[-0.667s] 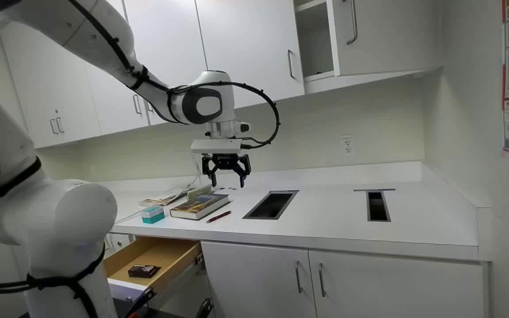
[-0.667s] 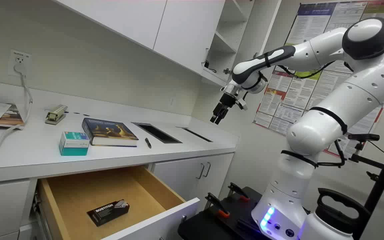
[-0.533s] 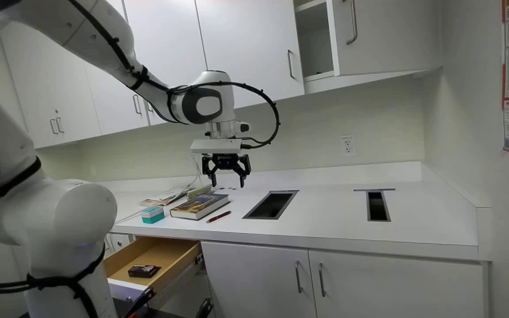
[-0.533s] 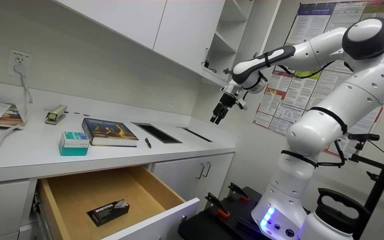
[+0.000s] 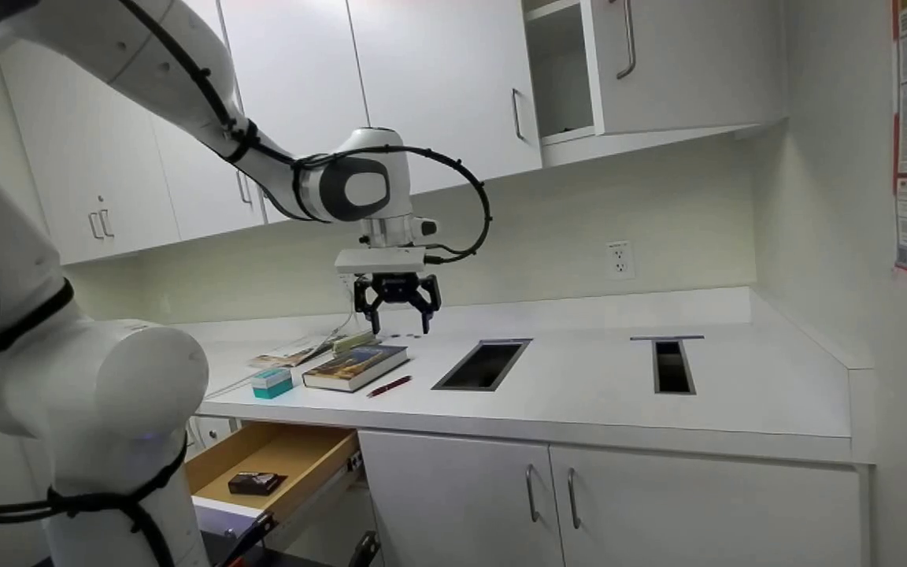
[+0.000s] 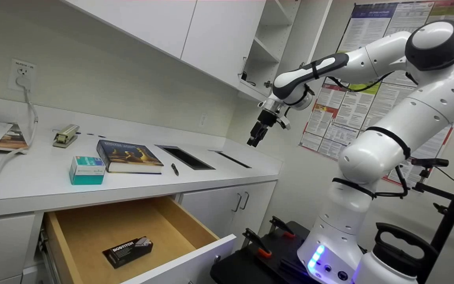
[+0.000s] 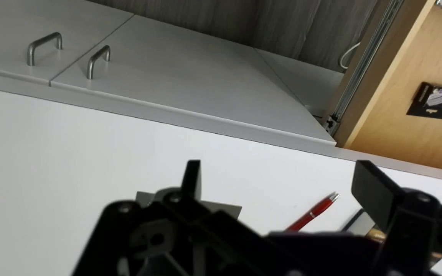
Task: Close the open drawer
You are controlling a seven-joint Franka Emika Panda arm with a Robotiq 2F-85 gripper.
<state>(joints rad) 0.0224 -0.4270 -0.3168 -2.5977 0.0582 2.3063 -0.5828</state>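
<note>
While the tool (image 5: 401, 327) hangs, fingers (image 7: 372, 189) apart, drawer (image 6: 168, 232) pulled out, probable handle (image 6: 216, 258) showing only in an exterior view.

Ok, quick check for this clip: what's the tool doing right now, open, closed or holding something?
Tool: open, jaws well apart, holding nothing.

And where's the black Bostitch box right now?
In an exterior view, the black Bostitch box lies at the lower left, on the wooden bottom of the open drawer, lower than the counter with the teal-and-white box.
</note>
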